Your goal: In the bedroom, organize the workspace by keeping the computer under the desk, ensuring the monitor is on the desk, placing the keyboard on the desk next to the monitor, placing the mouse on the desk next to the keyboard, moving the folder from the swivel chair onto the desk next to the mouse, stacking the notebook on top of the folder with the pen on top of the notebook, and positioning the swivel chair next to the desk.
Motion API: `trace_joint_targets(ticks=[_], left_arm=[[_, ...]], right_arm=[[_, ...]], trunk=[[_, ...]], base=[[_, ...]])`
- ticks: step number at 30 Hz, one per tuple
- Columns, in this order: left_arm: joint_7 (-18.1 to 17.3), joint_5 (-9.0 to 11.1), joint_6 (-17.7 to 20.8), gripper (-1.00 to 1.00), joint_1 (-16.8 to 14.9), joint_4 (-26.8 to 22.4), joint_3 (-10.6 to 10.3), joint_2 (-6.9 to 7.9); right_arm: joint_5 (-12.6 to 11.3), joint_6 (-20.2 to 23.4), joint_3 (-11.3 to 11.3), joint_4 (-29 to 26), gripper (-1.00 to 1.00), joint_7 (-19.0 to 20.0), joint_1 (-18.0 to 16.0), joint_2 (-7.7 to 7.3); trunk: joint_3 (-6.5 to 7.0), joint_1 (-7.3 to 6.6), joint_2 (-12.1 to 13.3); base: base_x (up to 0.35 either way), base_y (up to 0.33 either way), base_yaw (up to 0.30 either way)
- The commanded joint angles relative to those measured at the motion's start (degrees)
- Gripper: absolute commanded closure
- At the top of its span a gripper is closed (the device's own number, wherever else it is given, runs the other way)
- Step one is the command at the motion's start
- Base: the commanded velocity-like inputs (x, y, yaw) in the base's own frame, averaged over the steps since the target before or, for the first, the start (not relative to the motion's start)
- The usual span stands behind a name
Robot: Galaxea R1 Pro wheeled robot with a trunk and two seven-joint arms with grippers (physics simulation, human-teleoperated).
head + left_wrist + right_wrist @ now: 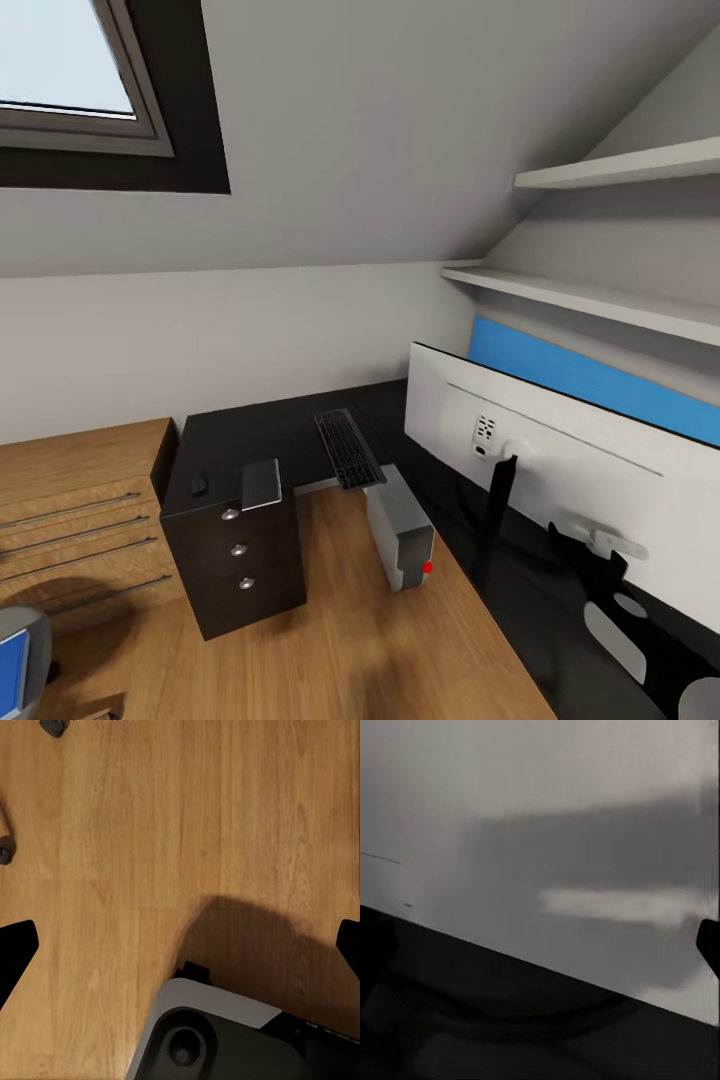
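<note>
The black L-shaped desk (240,430) carries a dark keyboard (348,448), a small black mouse (199,485) and a flat grey booklet-like item (262,483) at its front edge. The white back of the monitor (560,460) looms at the right on its black stand (497,510). A grey computer tower (400,528) stands on the floor beside the desk's inner corner. The swivel chair (33,630) shows at the lower left with a blue folder (8,672) on it. My left gripper (184,943) hangs open over the wooden floor. My right gripper (541,945) is open near the monitor's back.
A wooden dresser (70,500) stands left of the desk's drawer unit (240,560). White shelves (600,295) run along the sloped right wall, and a window (70,70) sits up left. My base (225,1035) shows below the left gripper. Wooden floor (330,640) lies between chair and desk.
</note>
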Motion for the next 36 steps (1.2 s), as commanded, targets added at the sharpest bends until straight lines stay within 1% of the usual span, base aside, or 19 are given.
trace_joint_targets(ticks=[1, 6, 10, 16, 20, 26, 33, 35, 36], left_arm=[[0.3, 0.3, -0.2, -1.00, 0.0, 0.0, -0.5, 0.00], [0.2, 0.2, -0.3, -1.00, -0.1, 0.0, -0.6, 0.03], [0.2, 0.1, -0.3, -1.00, 0.0, 0.0, -0.6, 0.02], [-0.5, -0.1, -0.3, -1.00, 0.0, 0.0, -0.7, 0.00], [-0.8, 0.0, -0.2, -1.00, 0.0, 0.1, -0.7, 0.08], [-0.8, 0.0, -0.2, -1.00, 0.0, 0.1, -0.7, 0.08], [-0.8, 0.0, 0.1, -1.00, 0.0, 0.1, -0.7, 0.08], [-0.8, -0.1, 0.1, -1.00, 0.0, 0.1, -0.8, 0.03], [-0.8, -0.1, 0.2, -1.00, -0.1, 0.1, -0.8, 0.02]], right_arm=[[-0.5, -0.3, 0.5, 0.3, -1.00, -0.4, -0.1, -0.09], [-0.5, -0.4, 0.2, 4.6, -1.00, -0.5, -0.3, -0.14], [-0.5, -0.4, 0.1, 5.9, -1.00, -0.5, -0.4, -0.16], [-0.6, -0.4, 0.1, 6.1, -1.00, -0.5, -0.4, -0.34], [-0.6, -0.4, 0.1, 6.1, -1.00, -0.5, -0.4, -1.04], [-0.6, -0.4, 0.1, 6.1, -1.00, -0.5, -0.4, -1.21], [-0.7, -0.5, 0.1, 6.1, -1.00, -0.5, -0.4, -1.79], [-0.7, -0.6, -0.6, 6.1, -1.00, -0.5, -0.4, -1.81], [-0.7, -0.6, -1.4, 6.1, -1.00, -0.5, -0.4, -1.82]], trunk=[[-0.11, 0.02, -0.1], [-0.11, 0.02, -0.1], [-0.11, 0.02, -0.1], [-0.11, 0.02, -0.1], [-0.11, 0.02, -0.1], [-0.11, 0.02, -0.1], [-0.11, 0.02, -0.1], [-0.11, 0.02, -0.1], [-0.11, 0.02, -0.1]], base=[[0.000, 0.000, 0.000], [0.000, 0.000, 0.000], [0.047, 0.000, 0.000], [0.234, -0.010, 0.000], [0.034, -0.002, 0.000], [0.171, -0.069, 0.000], [0.040, -0.012, 0.000], [0.222, -0.048, 0.000], [0.257, -0.060, 0.000]])
